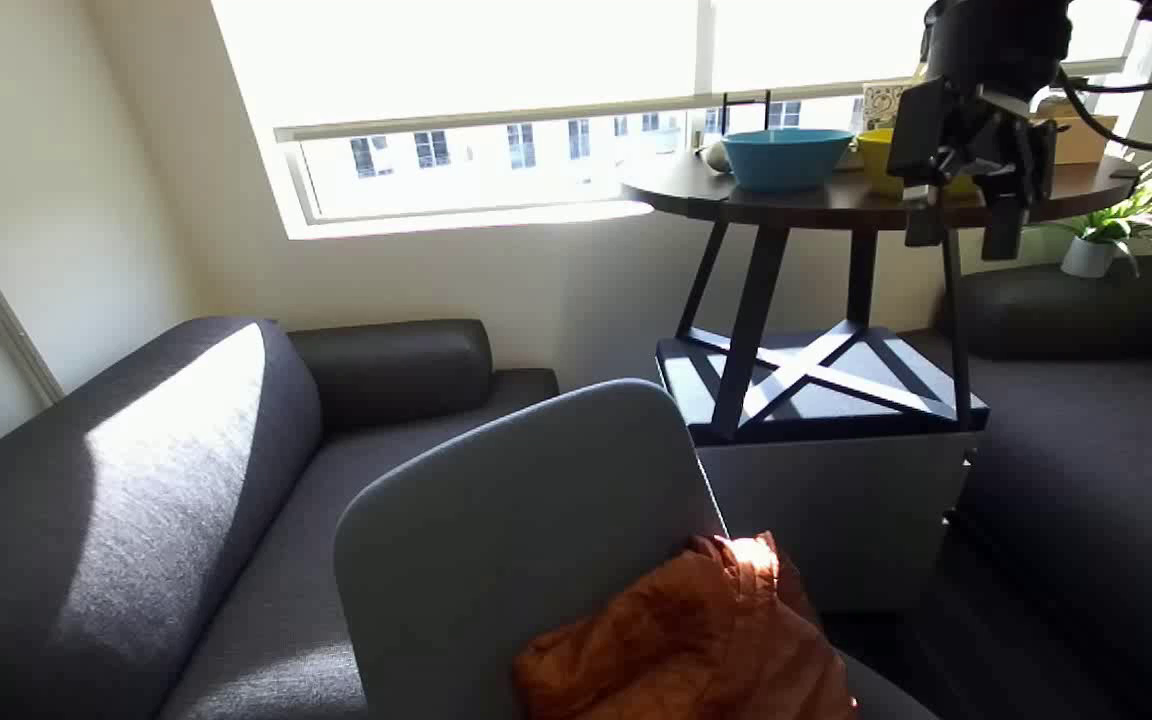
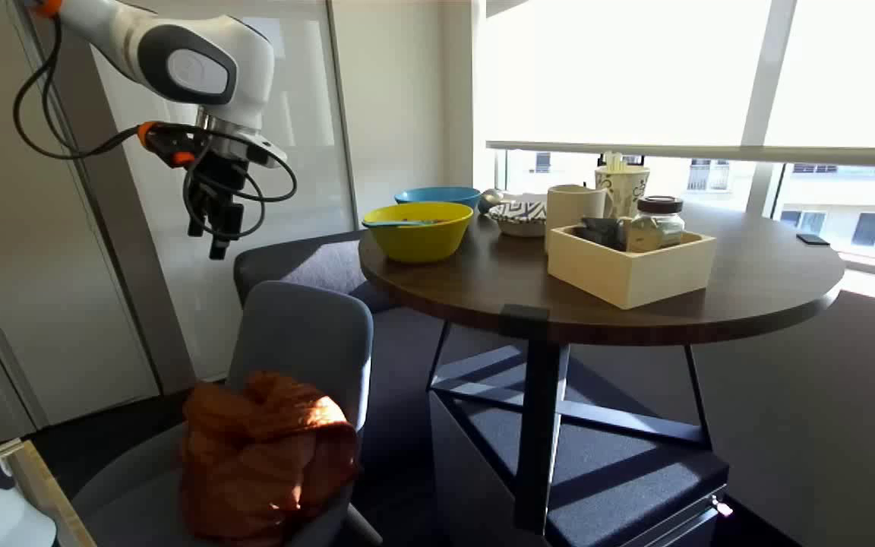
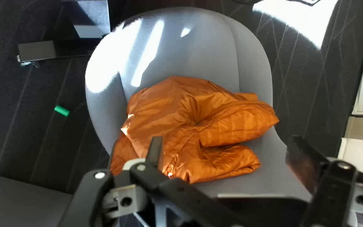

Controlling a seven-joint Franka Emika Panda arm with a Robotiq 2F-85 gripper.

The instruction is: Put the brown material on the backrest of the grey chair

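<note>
The brown material [image 1: 706, 640] is a crumpled, shiny orange-brown quilted cloth. It lies bunched on the seat of the grey chair [image 1: 506, 520], against the lower part of the backrest. The material [image 2: 263, 456] and the chair's backrest [image 2: 301, 327] also show in an exterior view, with the backrest's upper part bare. In the wrist view the material [image 3: 184, 126] lies folded on the chair [image 3: 200, 44]. My gripper [image 1: 964, 228] is open and empty, high above the chair and apart from the material. It also shows in an exterior view [image 2: 208, 237] and the wrist view [image 3: 225, 148].
A round dark table [image 2: 756, 300] stands beside the chair. It bears a yellow bowl [image 2: 418, 235], a blue bowl [image 1: 786, 160] and a wooden box [image 2: 627, 273]. A dark grey sofa [image 1: 16, 560] is behind the chair. A small green object [image 3: 62, 110] lies on the floor.
</note>
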